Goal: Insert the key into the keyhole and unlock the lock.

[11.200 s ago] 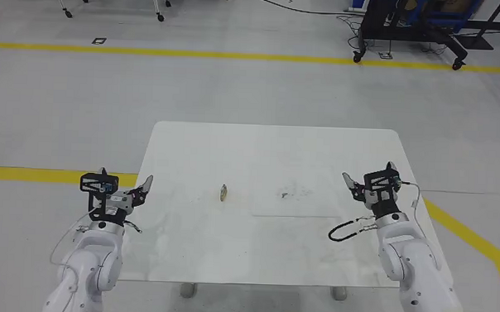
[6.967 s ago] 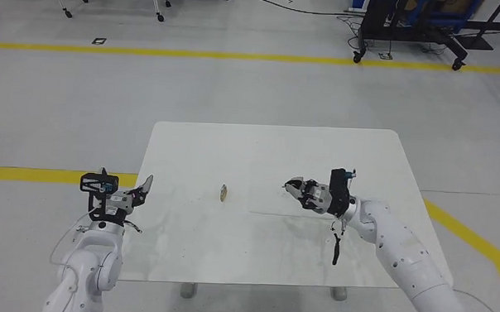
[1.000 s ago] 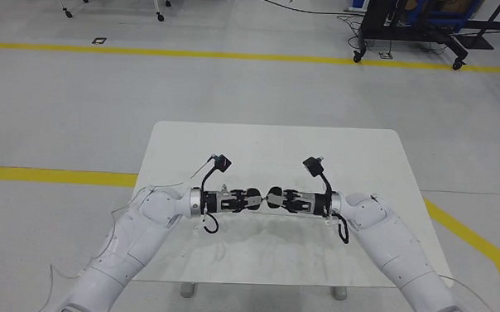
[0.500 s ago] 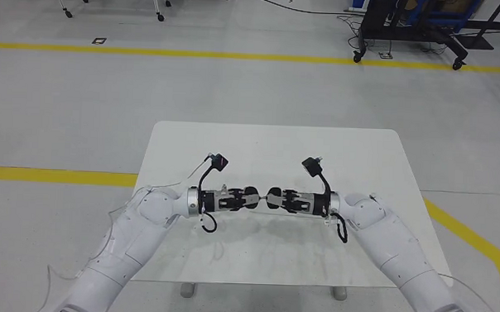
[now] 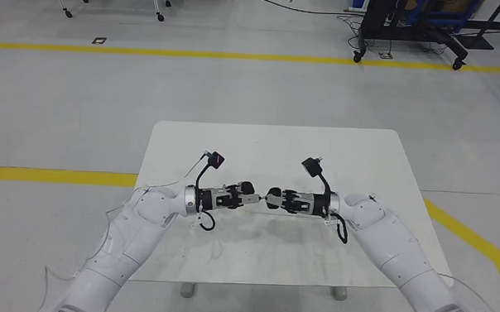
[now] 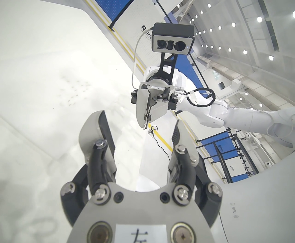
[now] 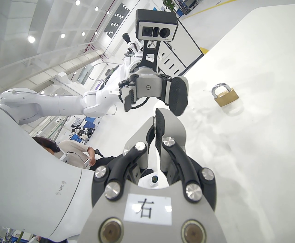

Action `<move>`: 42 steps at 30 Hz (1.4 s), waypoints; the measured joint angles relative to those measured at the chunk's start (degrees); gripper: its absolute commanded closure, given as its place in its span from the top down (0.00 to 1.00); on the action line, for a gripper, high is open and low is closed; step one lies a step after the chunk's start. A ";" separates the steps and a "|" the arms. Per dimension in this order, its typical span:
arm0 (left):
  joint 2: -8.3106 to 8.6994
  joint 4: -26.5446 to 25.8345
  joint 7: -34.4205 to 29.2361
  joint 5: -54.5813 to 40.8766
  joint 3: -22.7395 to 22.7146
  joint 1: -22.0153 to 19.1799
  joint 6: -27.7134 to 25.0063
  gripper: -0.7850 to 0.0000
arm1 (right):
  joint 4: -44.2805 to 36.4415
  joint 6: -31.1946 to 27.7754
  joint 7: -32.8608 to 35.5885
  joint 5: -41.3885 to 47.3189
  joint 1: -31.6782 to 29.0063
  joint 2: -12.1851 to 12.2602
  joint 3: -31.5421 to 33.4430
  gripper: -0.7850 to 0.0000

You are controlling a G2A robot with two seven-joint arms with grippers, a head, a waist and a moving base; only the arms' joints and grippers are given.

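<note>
— Over the middle of the worktop (image 5: 358,151): how do the two arms stand?
— Both stretch inward. Left gripper (image 5: 250,192) and right gripper (image 5: 271,197) face each other tip to tip, close but apart.
— Fingers on the left one?
— Spread wide, gap between them. Dark ribbed pads (image 6: 106,133) turned inward.
— And on the right one?
— Pressed together, pinching the key (image 6: 145,124). Its thin metal blade pokes out past the fingertips and points toward the left gripper.
— Does the key touch the surface?
— No. It is held up off the worktop, in the space between the two grippers.
— Where is the lock (image 7: 224,94)?
— Standing on its narrow side on the worktop: brass body, silver shackle. Neither gripper touches it. It rests near the left gripper, off to one side of the line between the two grippers.
— Shackle open or closed?
— It looks seated in the body; the observer cannot tell for certain.
— Keyhole?
— Cannot tell; that face of the lock is turned away from the right wrist view.
</note>
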 measured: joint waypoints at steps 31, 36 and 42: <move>0.82 -3.66 5.24 4.42 -0.64 2.58 -1.72 0.41 | -0.24 -1.66 -2.68 -1.89 1.49 -0.64 -3.49 0.00; 0.83 -3.55 5.37 4.68 -0.39 2.37 -1.68 0.26 | 0.69 -1.80 -2.83 -1.23 1.92 -0.80 -3.98 0.00; 0.88 -3.44 5.37 4.62 -0.21 2.16 -2.03 0.20 | 1.33 -1.75 -2.95 -0.70 2.24 -0.83 -4.13 0.00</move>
